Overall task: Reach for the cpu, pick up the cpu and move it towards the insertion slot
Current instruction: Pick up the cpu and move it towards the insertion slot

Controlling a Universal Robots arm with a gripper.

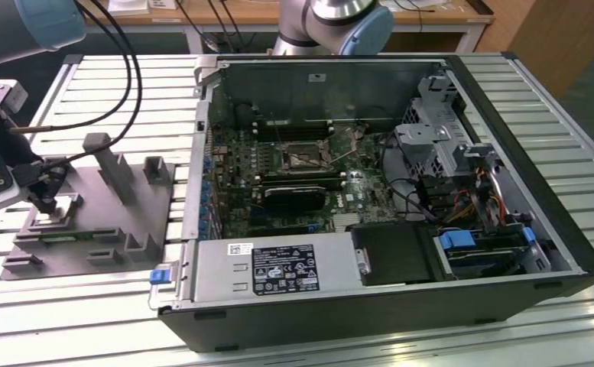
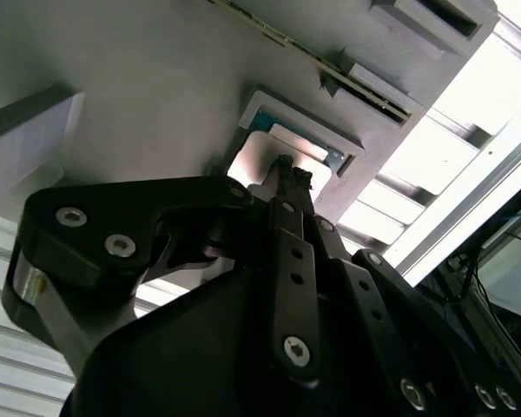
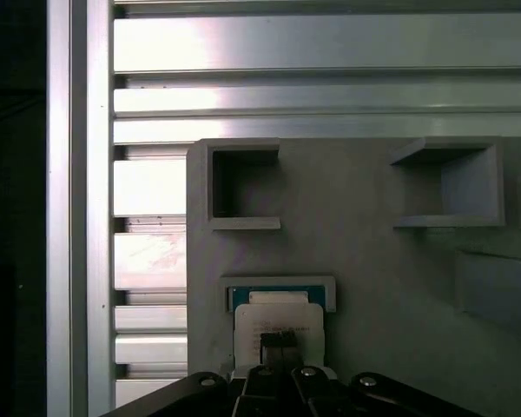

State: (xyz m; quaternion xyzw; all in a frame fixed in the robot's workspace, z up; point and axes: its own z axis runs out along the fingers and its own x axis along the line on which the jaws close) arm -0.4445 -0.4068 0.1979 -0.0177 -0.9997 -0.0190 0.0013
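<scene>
Down in the grey tray (image 3: 373,261), the cpu (image 3: 273,314) lies partly hidden beneath the clenched hand (image 3: 280,339), which touches its top.

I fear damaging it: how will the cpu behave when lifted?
The cpu looks flat and thin, so probably stiff and light. Its shiny metal top may be slippery. It sits in a recess of the grey tray, so it likely cannot slide sideways.
</scene>
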